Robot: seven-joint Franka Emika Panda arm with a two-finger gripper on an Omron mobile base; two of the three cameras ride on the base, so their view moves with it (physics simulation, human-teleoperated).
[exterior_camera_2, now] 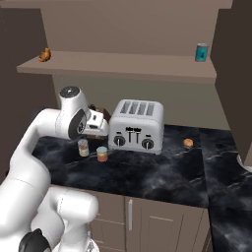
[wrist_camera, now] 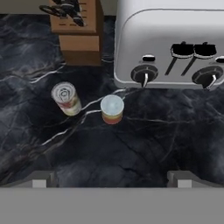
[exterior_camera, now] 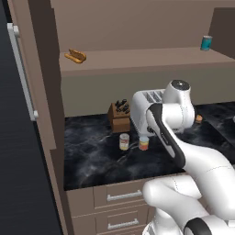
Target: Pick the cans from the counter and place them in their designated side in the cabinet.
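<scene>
Two cans stand side by side on the black marble counter (exterior_camera: 92, 160) (exterior_camera_2: 147, 172) in front of the toaster. The cream-yellow can with a red band (exterior_camera: 124, 141) (exterior_camera_2: 83, 147) (wrist_camera: 66, 99) is on the left. The shorter red-orange can with a pale top (exterior_camera: 144, 143) (exterior_camera_2: 102, 154) (wrist_camera: 112, 109) is on the right. My gripper (wrist_camera: 111, 180) hovers above and short of them, open, with nothing between its fingers. The brown cabinet's shelf board (exterior_camera: 137, 59) (exterior_camera_2: 123, 66) runs above the counter.
A silver toaster (exterior_camera: 143, 109) (exterior_camera_2: 137, 126) (wrist_camera: 170, 43) and a wooden knife block (exterior_camera: 119, 116) (wrist_camera: 76, 26) stand behind the cans. A teal can (exterior_camera: 206, 42) (exterior_camera_2: 201, 52) and a pastry (exterior_camera: 75, 56) (exterior_camera_2: 45, 54) sit on the shelf. A small orange item (exterior_camera_2: 188, 143) lies right of the toaster.
</scene>
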